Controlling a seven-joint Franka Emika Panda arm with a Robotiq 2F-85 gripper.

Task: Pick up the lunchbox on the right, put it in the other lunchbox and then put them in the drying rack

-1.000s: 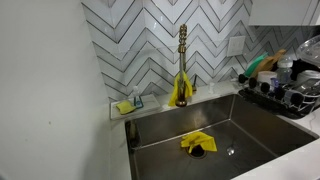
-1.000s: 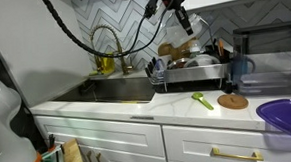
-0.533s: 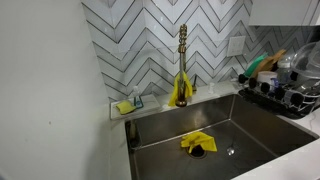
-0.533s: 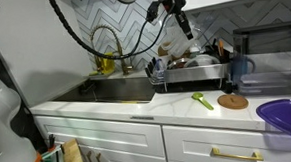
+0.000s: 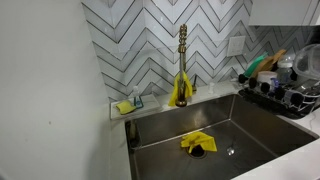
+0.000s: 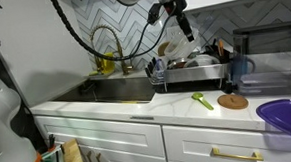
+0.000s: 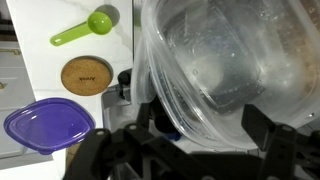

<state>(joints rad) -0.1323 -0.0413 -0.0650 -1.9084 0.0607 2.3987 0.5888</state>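
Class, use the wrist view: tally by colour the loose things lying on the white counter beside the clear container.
Green: 1, the spoon
Brown: 1, the cork coaster
Purple: 1, the lid
Total: 3

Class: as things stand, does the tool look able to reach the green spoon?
Likely yes: the green spoon lies uncovered on the counter, and the open tool hangs above the drying rack.

Both exterior views share sink (image 5: 262, 118) (image 6: 121, 89) and drying rack (image 5: 272, 100) (image 6: 190, 77); wrist looks down closely.
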